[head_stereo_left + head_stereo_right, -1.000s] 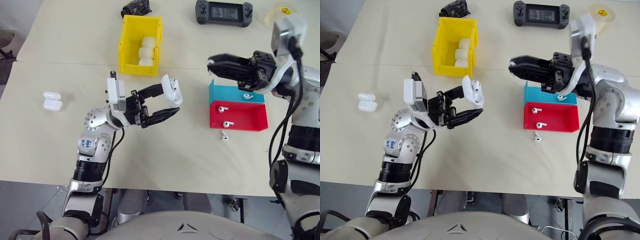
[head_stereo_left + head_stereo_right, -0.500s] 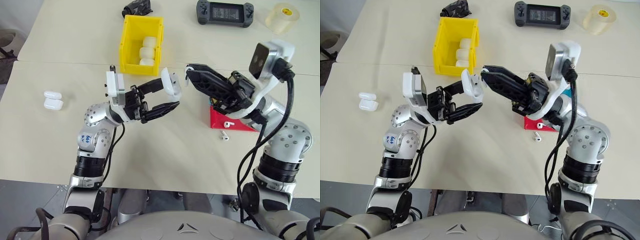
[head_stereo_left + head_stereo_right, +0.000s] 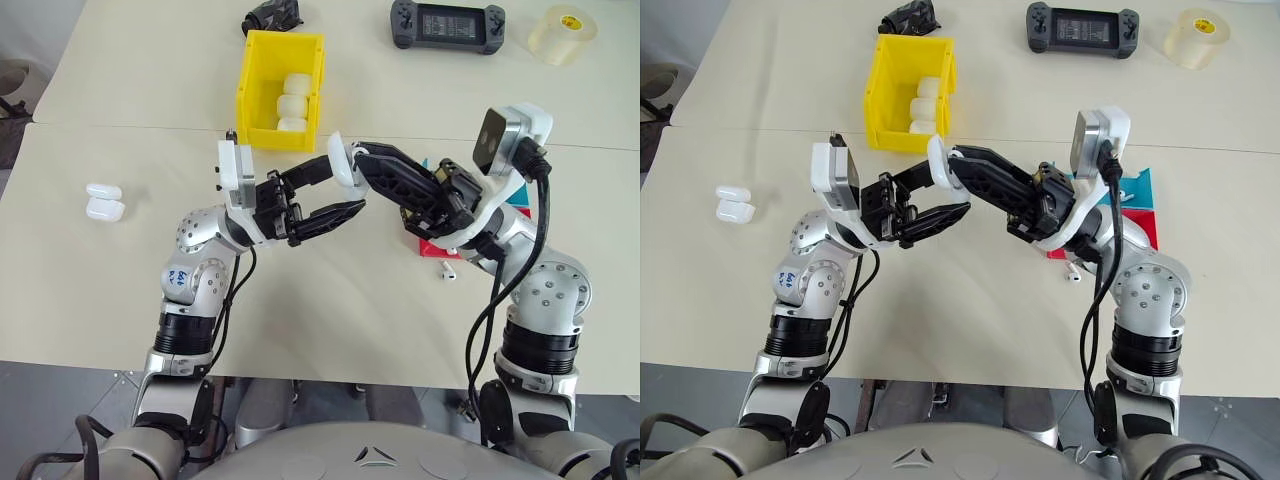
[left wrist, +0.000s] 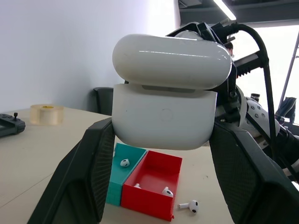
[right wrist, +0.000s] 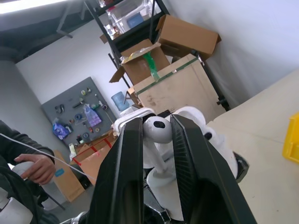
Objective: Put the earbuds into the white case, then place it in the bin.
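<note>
Left fingers (image 3: 345,190) gripping one white case (image 4: 168,91), right fingers (image 5: 156,135) pinching one earbud (image 5: 156,129), perhaps touching.

Silver jointed arms, black claws, black cables, white wrist cameras

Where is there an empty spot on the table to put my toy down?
Bare table lies left of the yellow bin, above the spare case, and along the near edge under the arms. It is crowded by the red tray and where the left gripper meets the right gripper.

Glossy white case (image 3: 342,164), lid ajar, held above table; earbud (image 5: 156,130) pinched beside it.
</note>
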